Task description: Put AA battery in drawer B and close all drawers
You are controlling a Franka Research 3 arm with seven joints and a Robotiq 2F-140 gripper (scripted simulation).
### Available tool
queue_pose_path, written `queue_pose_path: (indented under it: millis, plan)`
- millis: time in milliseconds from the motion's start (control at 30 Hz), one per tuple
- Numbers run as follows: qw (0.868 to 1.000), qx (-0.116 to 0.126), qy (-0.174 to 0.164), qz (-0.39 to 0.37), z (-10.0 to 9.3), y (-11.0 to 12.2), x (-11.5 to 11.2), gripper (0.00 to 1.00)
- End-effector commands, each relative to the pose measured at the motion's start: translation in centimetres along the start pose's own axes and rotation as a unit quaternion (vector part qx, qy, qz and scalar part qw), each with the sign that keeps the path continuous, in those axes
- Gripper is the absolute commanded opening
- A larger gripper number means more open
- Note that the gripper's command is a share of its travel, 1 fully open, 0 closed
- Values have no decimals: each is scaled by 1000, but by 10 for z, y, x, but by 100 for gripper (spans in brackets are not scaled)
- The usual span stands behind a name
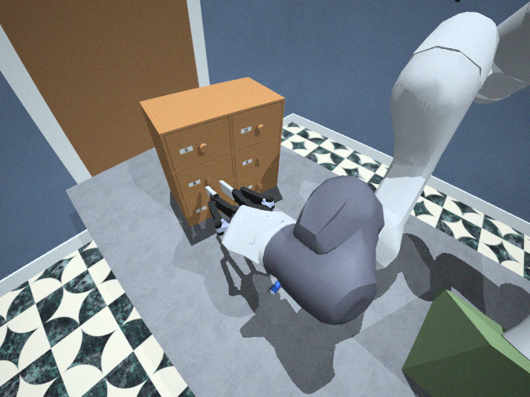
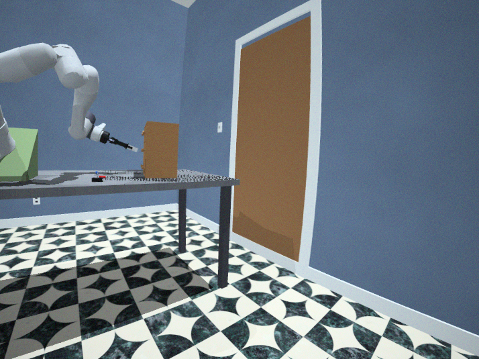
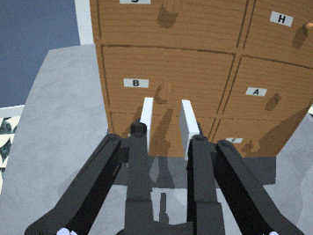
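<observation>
- Top view: gripper (image 1: 217,188) (image 2: 135,149) (image 3: 166,110) stands partly open, fingers apart, before chest (image 1: 212,105) (image 2: 161,151) (image 3: 207,33); blue battery (image 1: 275,286) (image 2: 96,172) lies on the table (image 1: 145,264) (image 2: 199,184) (image 3: 57,115), partly covered by the arm (image 1: 327,264) (image 2: 86,94).
- Exterior view: fingertips stop short of the chest, gripping nothing; a red-and-black item (image 2: 99,178), unseen from the top, lies near the battery.
- Wrist view: labels are legible; pads flank a gap below the knob (image 3: 165,90) of drawer B (image 3: 198,84), which appears shut.
- Pose, exterior view: arm arches over, wrist low, gripper slanting down toward the chest.
</observation>
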State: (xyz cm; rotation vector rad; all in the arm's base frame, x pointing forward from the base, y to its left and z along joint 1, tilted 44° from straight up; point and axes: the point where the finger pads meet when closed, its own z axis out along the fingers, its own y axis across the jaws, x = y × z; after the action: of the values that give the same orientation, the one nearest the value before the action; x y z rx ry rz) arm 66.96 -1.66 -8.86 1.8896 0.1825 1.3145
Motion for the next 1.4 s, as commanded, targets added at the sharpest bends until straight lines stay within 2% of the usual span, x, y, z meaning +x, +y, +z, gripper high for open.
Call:
queue_pose_path:
  millis: [0,733,1367]
  plan:
    - [1000,2,1,-4,0,-2,0,20]
    - [1000,2,1,-4,3,-2,1,20]
    - [1000,2,1,-4,28,-2,10,20]
